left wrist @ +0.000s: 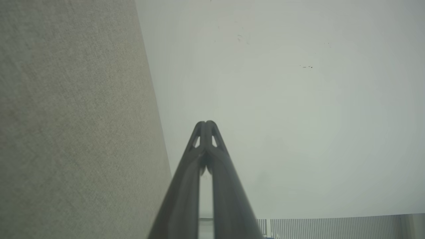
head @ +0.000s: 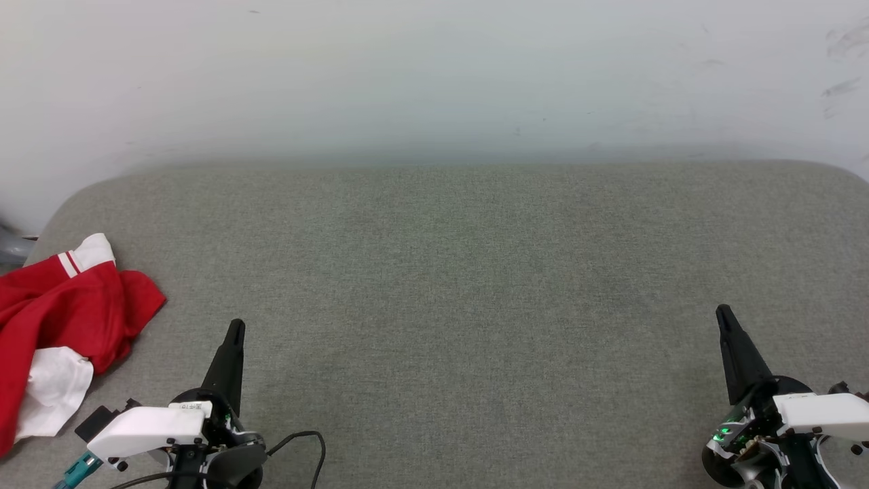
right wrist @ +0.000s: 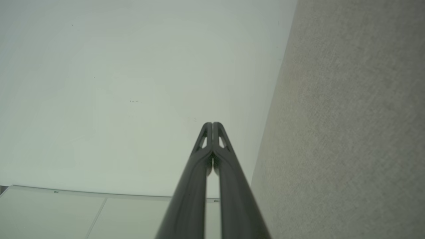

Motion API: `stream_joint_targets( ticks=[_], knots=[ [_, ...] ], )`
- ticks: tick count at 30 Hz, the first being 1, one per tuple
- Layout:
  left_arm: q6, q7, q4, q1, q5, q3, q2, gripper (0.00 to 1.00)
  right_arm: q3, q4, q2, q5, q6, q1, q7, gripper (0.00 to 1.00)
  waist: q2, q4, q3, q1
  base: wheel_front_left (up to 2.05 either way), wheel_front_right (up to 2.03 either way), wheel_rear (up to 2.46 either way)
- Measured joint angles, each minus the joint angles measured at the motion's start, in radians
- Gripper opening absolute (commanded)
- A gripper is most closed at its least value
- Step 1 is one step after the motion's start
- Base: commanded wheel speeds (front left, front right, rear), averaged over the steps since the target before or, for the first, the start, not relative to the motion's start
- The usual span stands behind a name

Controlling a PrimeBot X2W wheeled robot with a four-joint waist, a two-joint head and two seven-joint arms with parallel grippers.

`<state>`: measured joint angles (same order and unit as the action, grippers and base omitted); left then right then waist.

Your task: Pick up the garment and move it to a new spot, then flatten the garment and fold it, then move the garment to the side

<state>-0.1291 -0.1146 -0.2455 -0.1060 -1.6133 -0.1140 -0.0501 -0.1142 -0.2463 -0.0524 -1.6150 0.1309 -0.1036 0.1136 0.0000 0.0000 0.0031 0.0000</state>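
While it lies crumpled at the far left of the frame, the garment (head: 64,305) rests on the counter (head: 461,305), untouched.
It is red, with a white sleeve edged in red-and-white stripe at its top and another white fold at its lower end; the frame's left edge cuts it off. The counter is covered in grey woven cloth, rounded at its far corners, against a pale, lightly scuffed wall (head: 434,75). The left gripper (head: 235,326), lower left, sits near the garment but apart from it, fingers pressed together and empty; the right gripper (head: 723,311), lower right, is likewise together.
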Motion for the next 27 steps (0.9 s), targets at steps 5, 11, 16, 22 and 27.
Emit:
stream_joint_targets(
  ticks=[5,11,16,22,27],
  knots=[
    [0.000,0.000,0.000,0.000,0.000,0.000,0.000,0.00,0.000,0.000,0.000,0.000,0.000,0.000,0.000,0.00,0.0000,0.000,0.000,0.0000,0.00,0.00,0.00],
    [0.000,0.000,0.000,0.000,0.000,0.000,0.000,0.00,0.000,0.000,0.000,0.000,0.000,0.000,0.000,0.00,0.0000,0.000,0.000,0.0000,0.00,0.00,0.00],
    [0.000,0.000,0.000,0.000,0.000,0.000,0.000,0.00,0.000,0.000,0.000,0.000,0.000,0.000,0.000,0.00,0.0000,0.000,0.000,0.0000,0.00,0.00,0.00],
    [0.000,0.000,0.000,0.000,0.000,0.000,0.000,0.00,0.000,0.000,0.000,0.000,0.000,0.000,0.000,0.00,0.0000,0.000,0.000,0.0000,0.00,0.00,0.00],
    [0.001,0.000,-0.014,0.010,0.000,0.001,0.002,1.00,0.001,-0.014,0.001,0.000,0.000,0.012,0.000,1.00,0.0000,0.000,0.000,0.0000,0.00,0.00,0.00]
  ],
)
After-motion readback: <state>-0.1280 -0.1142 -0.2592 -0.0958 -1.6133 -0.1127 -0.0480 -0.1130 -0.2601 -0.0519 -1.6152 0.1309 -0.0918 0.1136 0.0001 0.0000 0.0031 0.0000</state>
